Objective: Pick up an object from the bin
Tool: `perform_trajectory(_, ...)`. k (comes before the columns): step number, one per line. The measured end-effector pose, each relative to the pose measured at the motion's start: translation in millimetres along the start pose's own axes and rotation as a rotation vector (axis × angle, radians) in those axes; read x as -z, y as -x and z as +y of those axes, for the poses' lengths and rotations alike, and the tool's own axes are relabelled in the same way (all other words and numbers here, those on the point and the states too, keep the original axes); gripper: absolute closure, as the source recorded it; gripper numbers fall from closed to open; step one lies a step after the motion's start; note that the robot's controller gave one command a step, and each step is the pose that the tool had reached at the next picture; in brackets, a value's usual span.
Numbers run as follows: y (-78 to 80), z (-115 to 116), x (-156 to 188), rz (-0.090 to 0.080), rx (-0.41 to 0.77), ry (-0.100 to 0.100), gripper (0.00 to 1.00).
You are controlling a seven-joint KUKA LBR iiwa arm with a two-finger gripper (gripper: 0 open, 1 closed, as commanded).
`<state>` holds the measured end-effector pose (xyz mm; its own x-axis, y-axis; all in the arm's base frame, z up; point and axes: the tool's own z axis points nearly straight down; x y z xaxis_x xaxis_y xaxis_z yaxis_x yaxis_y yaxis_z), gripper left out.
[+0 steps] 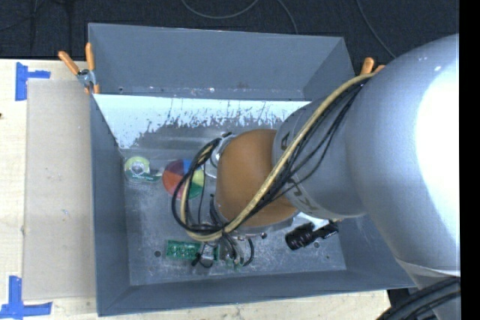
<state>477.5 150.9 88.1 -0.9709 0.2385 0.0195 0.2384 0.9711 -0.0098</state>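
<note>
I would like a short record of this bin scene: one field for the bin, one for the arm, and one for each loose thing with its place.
bin: grey metal bin
arm: enters from the right, orange cover above the bin's middle
gripper: low, near the front wall
green circuit board: flat on the floor, just left of the gripper
multicoloured ball: left of the cover, partly behind cables
small round greenish thing: far left
black thing: front right
</note>
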Motion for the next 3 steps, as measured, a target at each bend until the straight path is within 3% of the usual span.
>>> perform_trajectory(3, -0.5, 0, 59, -0.001, 0.000, 0.000, 1.00)
